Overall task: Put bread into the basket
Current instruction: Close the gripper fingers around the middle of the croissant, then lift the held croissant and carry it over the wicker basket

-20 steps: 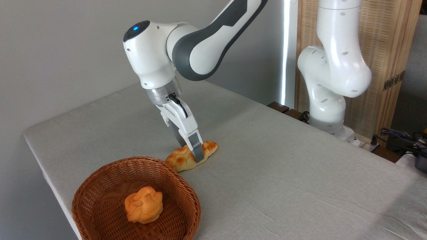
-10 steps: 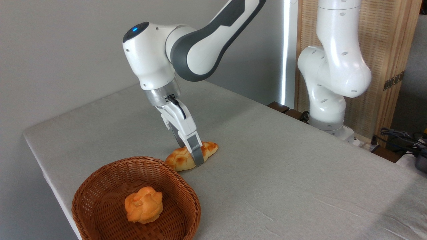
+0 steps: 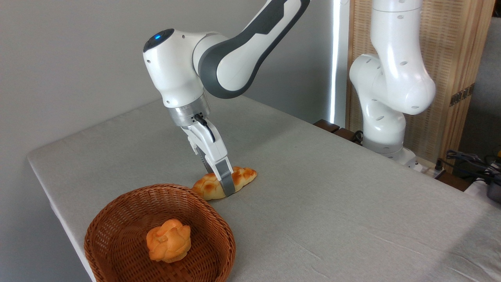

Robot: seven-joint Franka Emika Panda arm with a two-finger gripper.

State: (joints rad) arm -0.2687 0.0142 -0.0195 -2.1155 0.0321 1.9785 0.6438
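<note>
Golden bread (image 3: 238, 178) is between the pincer's open jaws (low on the counter (image 3: 332, 196)); next, lift it left into the basket (image 3: 117, 219).

No readable text, labels, brands or numbers anywhere in view; nothing printed on any visible surface can be made out.

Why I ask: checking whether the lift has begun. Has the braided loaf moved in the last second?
Yes, slightly. The bread, between the gripper's open jaws, has shifted a little but still lies on the counter, judged against the basket rim.
</note>
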